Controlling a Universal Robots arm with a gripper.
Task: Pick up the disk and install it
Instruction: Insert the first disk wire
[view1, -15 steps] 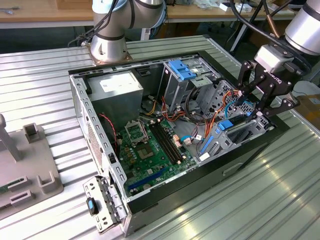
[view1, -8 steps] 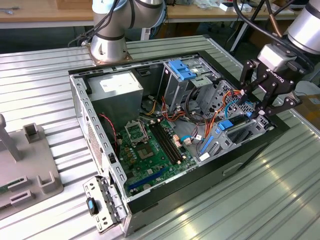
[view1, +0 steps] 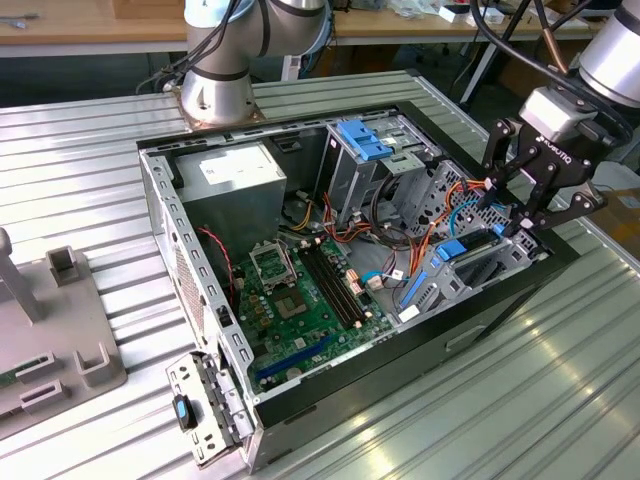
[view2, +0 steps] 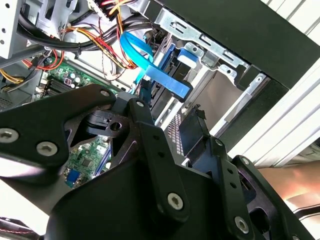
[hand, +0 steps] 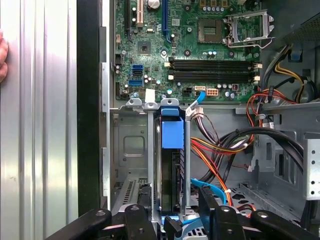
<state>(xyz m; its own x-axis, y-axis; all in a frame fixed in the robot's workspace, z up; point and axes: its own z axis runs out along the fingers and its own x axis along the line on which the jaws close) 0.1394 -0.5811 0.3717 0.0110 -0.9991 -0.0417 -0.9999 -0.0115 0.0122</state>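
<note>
The gripper (view1: 518, 222) hovers at the exterior view's right over the open computer case's (view1: 165, 215) drive cage (hand: 129, 145), jaws spread. The disk (hand: 170, 170) stands on edge in that cage, between the fingertips (hand: 141, 220).

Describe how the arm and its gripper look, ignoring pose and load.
The arm is silver-grey metal with rounded joints on a round base. Black cables run along its wrist end. The gripper is matt black, built of hinged link bars with silver screw heads, and carries small white lettering.
</note>
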